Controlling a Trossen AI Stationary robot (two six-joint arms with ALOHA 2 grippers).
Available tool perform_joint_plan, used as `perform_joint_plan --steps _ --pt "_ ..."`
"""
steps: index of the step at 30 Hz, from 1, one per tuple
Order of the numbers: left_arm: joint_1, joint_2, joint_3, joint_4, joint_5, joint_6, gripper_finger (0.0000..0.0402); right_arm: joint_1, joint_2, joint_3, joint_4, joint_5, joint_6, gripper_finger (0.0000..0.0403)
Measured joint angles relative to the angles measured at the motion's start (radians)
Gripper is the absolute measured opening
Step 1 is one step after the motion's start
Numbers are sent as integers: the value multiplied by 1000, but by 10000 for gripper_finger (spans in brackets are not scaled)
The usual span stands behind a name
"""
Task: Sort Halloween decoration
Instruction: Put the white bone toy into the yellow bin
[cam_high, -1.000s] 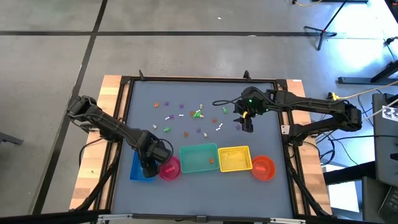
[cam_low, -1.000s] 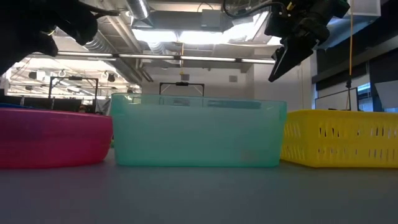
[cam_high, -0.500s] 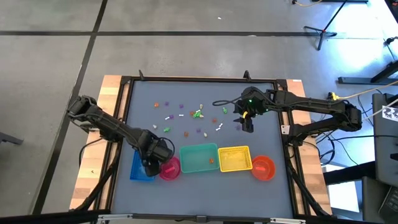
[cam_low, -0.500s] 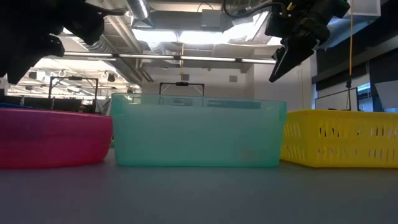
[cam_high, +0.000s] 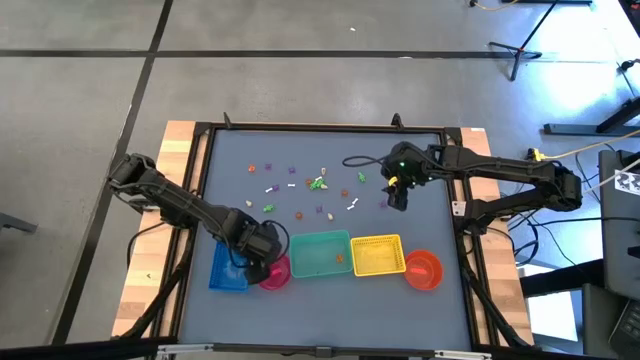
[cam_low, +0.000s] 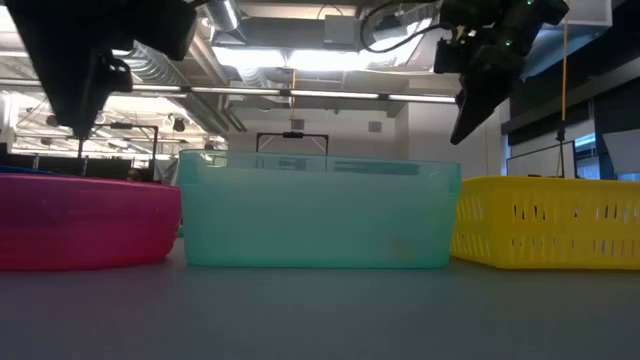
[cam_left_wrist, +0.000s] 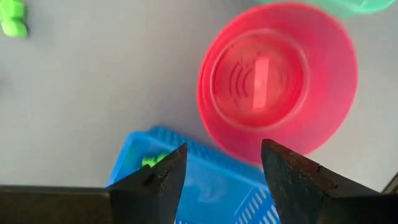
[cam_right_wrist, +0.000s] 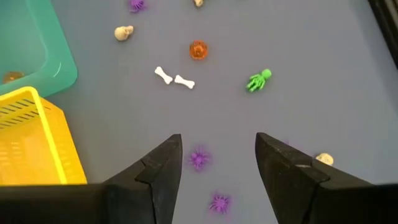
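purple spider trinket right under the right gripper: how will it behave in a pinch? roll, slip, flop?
The purple spider lies flat with thin legs splayed on the table, so it probably won't roll. Those legs look flimsy and would likely bend in a pinch. It's tiny beside the right gripper, whose fingers stand open around it, so it is probably very light and may skid if nudged off-centre.

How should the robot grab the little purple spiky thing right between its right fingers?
Probably from straight above. The purple spiky trinket lies flat on the table, apart from its neighbours, so the open right gripper above it could lower its fingers on either side and pinch the round middle, not the thin spikes, which would likely slip.
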Motion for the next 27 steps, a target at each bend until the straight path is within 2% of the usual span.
perform_joint_plan --steps 5,12,27 --pt "3 0 0 40 -57 25 190 0 0 0 -8 0 13 200" --pt "45 0 0 93 -108 30 190 0 29 0 49 0 -95 200" --pt "103 0 -1 170 -143 135 190 0 300 0 268 -122 -438 200"
